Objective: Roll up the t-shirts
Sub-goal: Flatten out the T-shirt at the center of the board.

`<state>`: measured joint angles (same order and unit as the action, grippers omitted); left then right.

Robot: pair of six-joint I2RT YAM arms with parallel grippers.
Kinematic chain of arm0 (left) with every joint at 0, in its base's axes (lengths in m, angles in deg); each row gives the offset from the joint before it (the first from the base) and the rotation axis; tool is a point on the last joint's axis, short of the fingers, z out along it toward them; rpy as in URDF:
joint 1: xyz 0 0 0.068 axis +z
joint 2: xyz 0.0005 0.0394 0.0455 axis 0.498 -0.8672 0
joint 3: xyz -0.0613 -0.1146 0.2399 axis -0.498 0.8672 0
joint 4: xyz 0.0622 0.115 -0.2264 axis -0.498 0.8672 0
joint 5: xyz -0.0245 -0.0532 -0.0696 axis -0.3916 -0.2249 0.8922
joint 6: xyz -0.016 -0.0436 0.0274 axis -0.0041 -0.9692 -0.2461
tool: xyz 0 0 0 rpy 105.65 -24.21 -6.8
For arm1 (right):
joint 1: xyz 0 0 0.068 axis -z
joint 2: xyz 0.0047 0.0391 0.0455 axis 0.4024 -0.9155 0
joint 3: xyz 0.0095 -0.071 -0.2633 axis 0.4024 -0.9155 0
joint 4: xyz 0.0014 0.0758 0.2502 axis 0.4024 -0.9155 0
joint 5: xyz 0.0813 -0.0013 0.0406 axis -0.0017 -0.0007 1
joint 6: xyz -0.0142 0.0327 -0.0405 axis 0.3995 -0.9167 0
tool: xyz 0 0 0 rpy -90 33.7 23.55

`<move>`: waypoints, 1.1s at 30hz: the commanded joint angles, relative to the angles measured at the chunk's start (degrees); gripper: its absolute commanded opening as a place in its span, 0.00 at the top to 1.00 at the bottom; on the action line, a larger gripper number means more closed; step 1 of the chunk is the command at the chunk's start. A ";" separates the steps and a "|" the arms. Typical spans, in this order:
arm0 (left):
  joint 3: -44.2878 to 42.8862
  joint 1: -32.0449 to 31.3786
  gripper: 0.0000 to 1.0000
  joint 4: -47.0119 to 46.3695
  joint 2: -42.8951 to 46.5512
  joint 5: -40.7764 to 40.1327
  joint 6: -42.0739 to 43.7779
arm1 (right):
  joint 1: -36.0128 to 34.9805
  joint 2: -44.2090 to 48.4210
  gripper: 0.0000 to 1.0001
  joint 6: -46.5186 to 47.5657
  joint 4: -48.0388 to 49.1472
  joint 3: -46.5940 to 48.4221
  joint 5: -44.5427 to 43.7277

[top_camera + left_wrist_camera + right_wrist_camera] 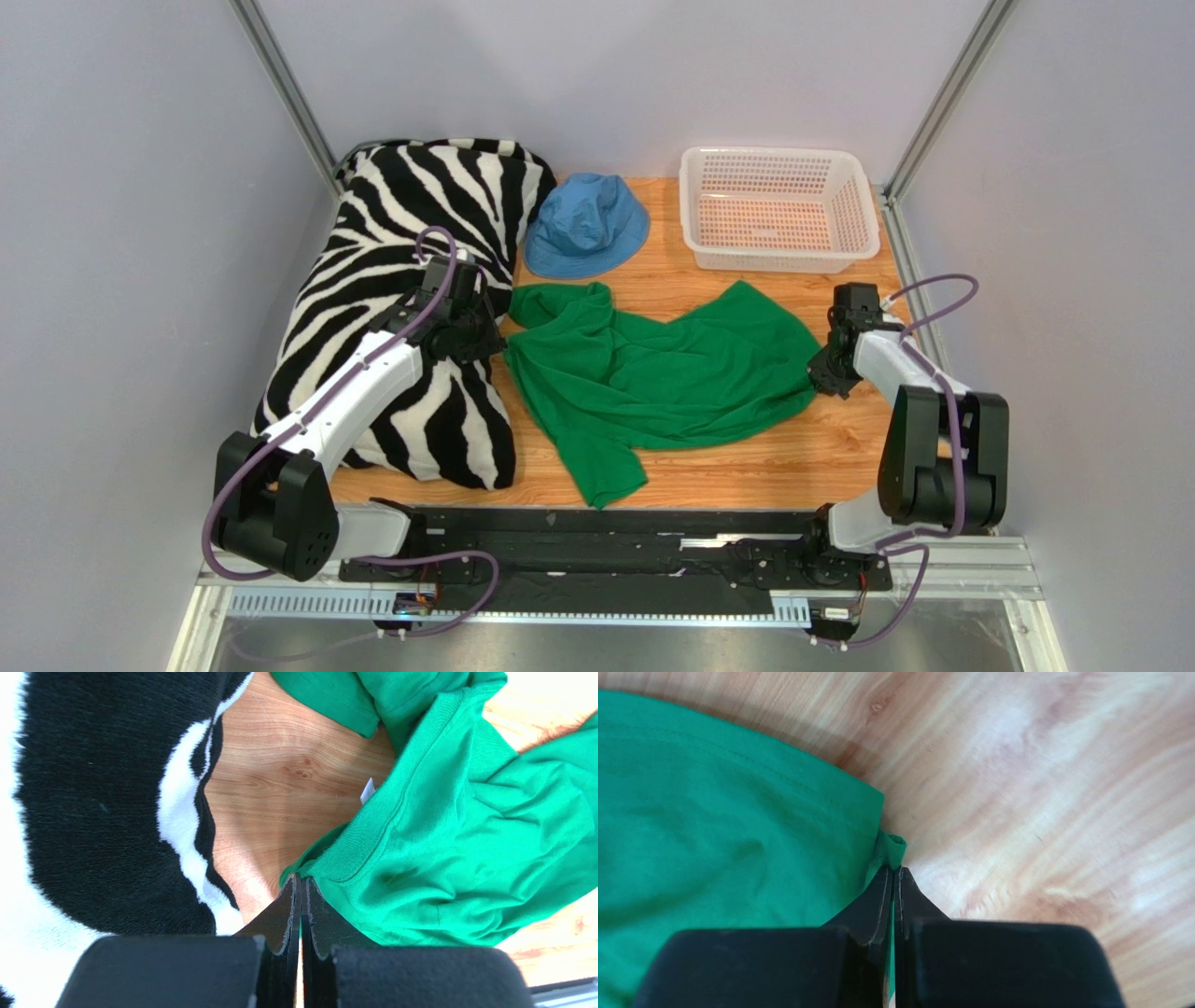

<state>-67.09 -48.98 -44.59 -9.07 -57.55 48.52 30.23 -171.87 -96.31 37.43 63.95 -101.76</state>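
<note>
We see the wooden table, and on its left side lies the zebra pillow. The green t-shirt lies crumpled in the middle of the table, just beside the pillow. Behind it are the white basket and the blue hat. The left pincer is closed on the shirt's edge near the collar. The right pincer is closed on a small fold of the opposite edge.
</note>
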 commanded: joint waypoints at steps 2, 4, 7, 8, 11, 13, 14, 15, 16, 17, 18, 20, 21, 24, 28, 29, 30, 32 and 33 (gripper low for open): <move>-0.56 0.39 1.00 -0.46 1.62 1.98 2.35 | 0.79 12.52 1.00 2.58 -9.30 4.40 -5.19; -0.83 0.22 1.00 -0.64 1.09 2.77 3.05 | 1.14 17.97 1.00 3.55 -12.81 7.64 -7.03; -2.75 -1.36 1.00 -0.55 -1.10 3.13 4.02 | 1.85 22.55 1.00 4.87 -14.76 11.25 -8.35; -3.63 -1.97 1.00 -0.46 -2.94 2.95 4.19 | 2.02 23.08 1.00 5.05 -14.77 12.14 -8.62; -8.99 -5.05 1.00 0.15 -8.63 2.34 4.72 | 2.46 21.78 1.00 5.49 -14.77 15.38 -9.15; -14.69 -6.63 1.00 1.81 -14.34 1.90 6.12 | 3.07 18.02 1.00 5.66 -14.59 17.32 -8.80; -16.80 -6.90 1.00 2.69 -16.29 1.55 6.48 | 3.77 16.51 1.00 5.67 -14.16 18.47 -8.88; -20.30 -6.99 1.00 3.40 -18.05 1.55 6.92 | 4.04 15.10 1.00 5.75 -13.46 18.91 -9.23; -21.82 -6.99 0.99 4.80 -20.42 1.72 7.62 | 4.65 13.61 1.00 5.32 -12.14 19.44 -9.50; -22.97 -6.99 0.91 5.51 -20.97 2.07 7.89 | 6.14 10.03 1.00 4.97 -12.04 20.05 -8.98; -23.41 -7.08 0.71 5.78 -20.88 2.25 7.98 | 6.76 8.51 1.00 4.79 -11.96 21.97 -8.19; -22.11 -7.51 0.56 5.52 -17.91 1.73 7.98 | 7.47 4.56 1.00 4.87 -11.69 23.74 -8.36; -19.66 -8.30 0.50 5.51 -16.50 1.29 8.06 | 7.65 3.50 1.00 4.87 -11.43 24.97 -8.79; -11.77 -9.18 0.53 5.17 -10.53 2.33 5.62 | 7.82 0.69 1.00 4.61 -10.81 26.82 -8.28; 0.99 -11.90 0.62 -0.87 -1.49 3.74 -0.78 | 7.82 -0.82 1.00 4.35 -10.46 27.44 -5.99; 3.11 -13.74 0.64 -2.03 -0.50 4.53 -2.29 | 7.82 -1.08 1.00 4.35 -10.46 27.53 -5.90; 6.00 -14.89 0.69 -3.00 0.12 4.80 -3.53 | 7.82 -1.08 1.00 4.43 -10.46 27.53 -5.29; 7.60 -18.57 0.71 -5.46 0.21 3.40 -6.69 | 7.82 -1.26 1.00 4.61 -10.37 27.35 -4.76; 8.31 -19.64 0.71 -6.52 -0.22 3.04 -8.35 | 7.82 -1.08 1.00 4.52 -10.11 27.09 -4.32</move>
<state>-61.38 -64.20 -44.37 -9.37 -54.47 47.60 37.79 -172.84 -91.92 25.08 89.02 -107.23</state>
